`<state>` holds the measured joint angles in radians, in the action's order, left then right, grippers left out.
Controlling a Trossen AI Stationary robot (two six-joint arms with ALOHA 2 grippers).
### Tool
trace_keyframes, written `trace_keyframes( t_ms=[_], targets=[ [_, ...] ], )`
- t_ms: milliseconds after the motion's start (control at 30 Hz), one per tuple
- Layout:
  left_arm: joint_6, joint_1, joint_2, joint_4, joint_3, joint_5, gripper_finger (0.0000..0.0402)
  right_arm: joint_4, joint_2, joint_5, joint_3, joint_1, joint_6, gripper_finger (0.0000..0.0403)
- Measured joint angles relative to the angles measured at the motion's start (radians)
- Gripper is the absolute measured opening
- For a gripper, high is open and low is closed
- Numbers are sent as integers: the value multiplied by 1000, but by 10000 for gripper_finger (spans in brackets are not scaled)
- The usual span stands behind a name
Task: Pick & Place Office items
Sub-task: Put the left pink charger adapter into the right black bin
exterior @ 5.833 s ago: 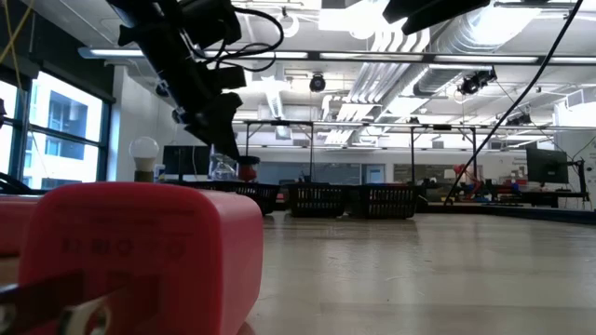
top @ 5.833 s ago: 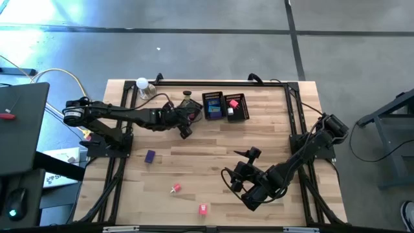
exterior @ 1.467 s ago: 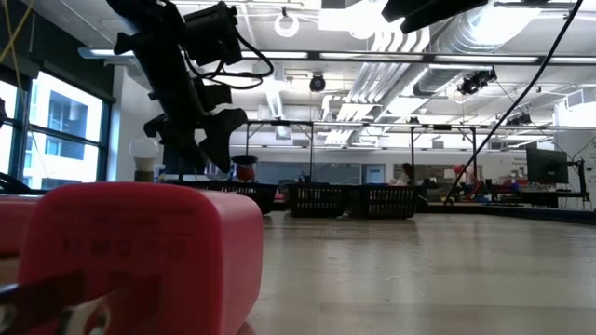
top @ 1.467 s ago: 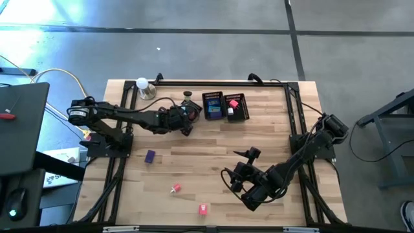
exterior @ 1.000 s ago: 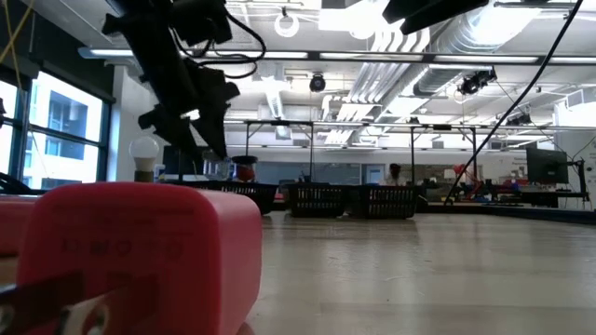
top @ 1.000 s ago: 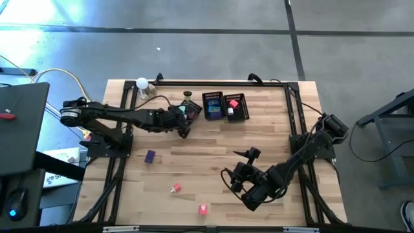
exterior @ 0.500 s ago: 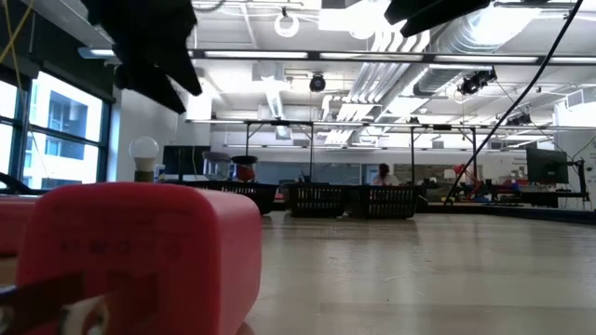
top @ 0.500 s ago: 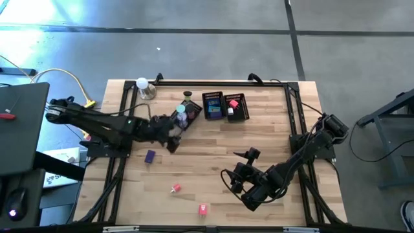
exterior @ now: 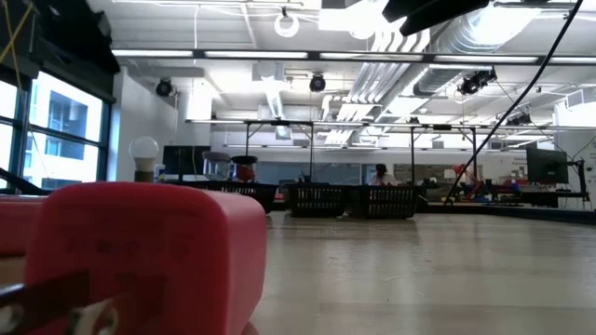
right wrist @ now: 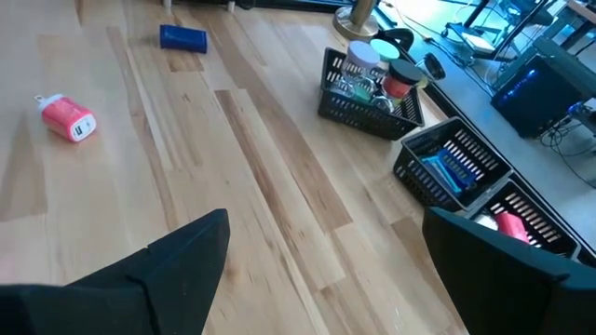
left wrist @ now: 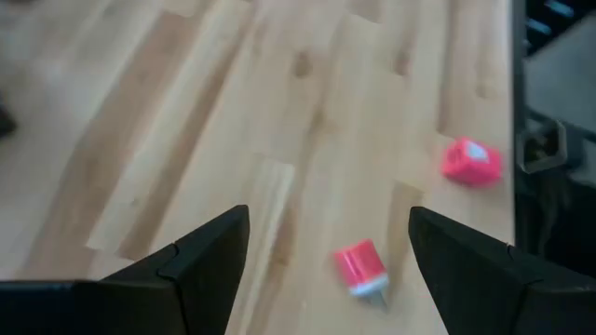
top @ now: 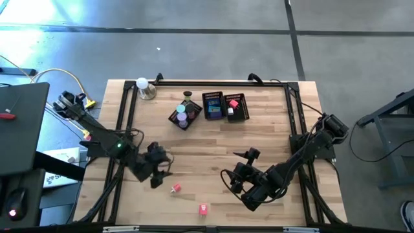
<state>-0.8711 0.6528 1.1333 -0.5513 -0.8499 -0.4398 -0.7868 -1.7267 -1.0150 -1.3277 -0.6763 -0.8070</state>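
The left gripper (top: 157, 173) is positioned well above the front-left part of the wooden table (top: 213, 139), with its fingers (left wrist: 200, 256) spread apart and nothing held between them. A small red cylinder with a pale tip (left wrist: 361, 271) is seen lying on the bare wood just beyond the open fingers, and a pink block (left wrist: 471, 161) is located farther off, near the table's front edge. In the high view, the same cylinder (top: 174, 188) and block (top: 202, 209) are found near the front edge, apart from each other.

The right gripper (top: 240, 184) is held above the front-right area of the table, its fingers (right wrist: 177, 256) parted and empty.

Three black mesh baskets are set in a row near the rear edge. The left basket (top: 183, 116), turned at an angle, is loaded with short cylinders in purple, teal and red. A blue item is contained in the middle basket (top: 212, 105), and a pink item in the right basket (top: 236, 107). A small blue block (right wrist: 182, 38) is visible in the right wrist view, resting on the wood apart from the baskets. A white ball on a metal base (top: 143, 87) is placed at the rear-left corner.
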Motion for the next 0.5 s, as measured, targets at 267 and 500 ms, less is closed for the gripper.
trace_keyframes(
  t_ms=[267,500],
  targets=[
    [59,72,47,118,1,-9,287,8,0,2,0,27,3,347],
    [170,79,188,201,1,-3,287,7,0,36,-1,49,17,347]
  ],
)
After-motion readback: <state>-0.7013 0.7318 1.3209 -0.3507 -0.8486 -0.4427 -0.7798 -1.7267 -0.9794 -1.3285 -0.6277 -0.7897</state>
